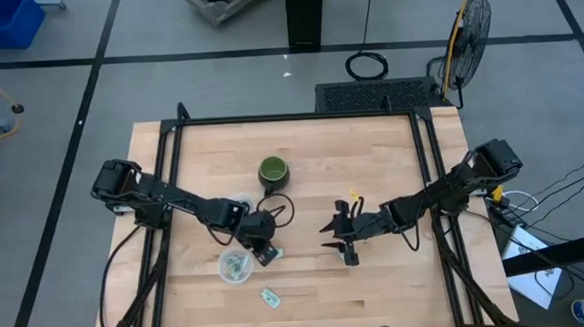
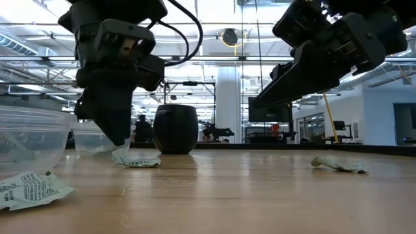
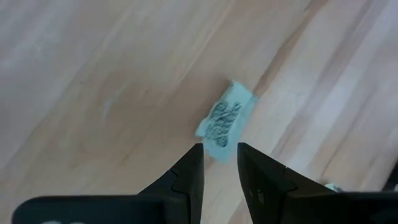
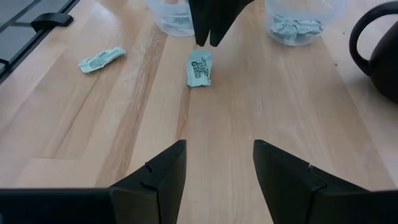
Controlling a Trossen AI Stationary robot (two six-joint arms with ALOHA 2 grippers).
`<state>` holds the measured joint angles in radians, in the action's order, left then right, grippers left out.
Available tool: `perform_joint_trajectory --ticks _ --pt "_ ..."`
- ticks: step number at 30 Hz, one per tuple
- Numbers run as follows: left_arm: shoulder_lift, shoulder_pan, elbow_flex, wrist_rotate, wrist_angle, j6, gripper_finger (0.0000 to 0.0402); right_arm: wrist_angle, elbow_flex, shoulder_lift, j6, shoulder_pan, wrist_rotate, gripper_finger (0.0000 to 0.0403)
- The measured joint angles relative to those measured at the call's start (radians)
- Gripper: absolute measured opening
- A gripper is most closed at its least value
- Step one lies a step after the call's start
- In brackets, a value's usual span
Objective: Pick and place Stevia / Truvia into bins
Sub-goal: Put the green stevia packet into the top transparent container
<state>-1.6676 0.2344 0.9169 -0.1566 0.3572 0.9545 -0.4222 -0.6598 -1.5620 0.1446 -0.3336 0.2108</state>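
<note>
A pale green packet [image 3: 225, 118] lies on the wood near the table's middle [image 1: 270, 253]. My left gripper [image 3: 220, 158] points down over it, narrowly open, with a fingertip on either side of the packet's end. My right gripper [image 4: 219, 180] is open and hovers right of centre [image 1: 341, 239], facing the packet [image 4: 199, 68]. Two clear cups [image 4: 177, 18] [image 4: 303, 18] stand left of that packet, each with packets inside. Another packet [image 4: 101, 59] lies near the table's near edge [image 1: 270, 298]. One more packet [image 2: 338, 164] lies on the table under my right arm. My left gripper comes from above, pointing down, with its fingertips [image 3: 193, 163] on either side of the packet's end [image 3: 217, 144]. Whether they touch it I cannot tell. The packet lies on the table, and that end curls up slightly [image 2: 120, 154].
A dark green mug [image 1: 273, 171] stands far of the cups [image 1: 235, 267] [image 1: 239, 204]. Black frame rails [image 1: 171, 150] run along the table's left, right and far edges. Bare wood [image 1: 398, 278] lies between my two grippers and toward the near right.
</note>
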Motion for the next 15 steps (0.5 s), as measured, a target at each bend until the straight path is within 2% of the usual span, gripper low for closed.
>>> perform_joint_trajectory --ticks 15 --pt "-0.069 0.006 0.001 -0.05 -0.013 0.084 0.0102 -0.022 0.0 0.0 -0.028 0.001 0.001 0.018"
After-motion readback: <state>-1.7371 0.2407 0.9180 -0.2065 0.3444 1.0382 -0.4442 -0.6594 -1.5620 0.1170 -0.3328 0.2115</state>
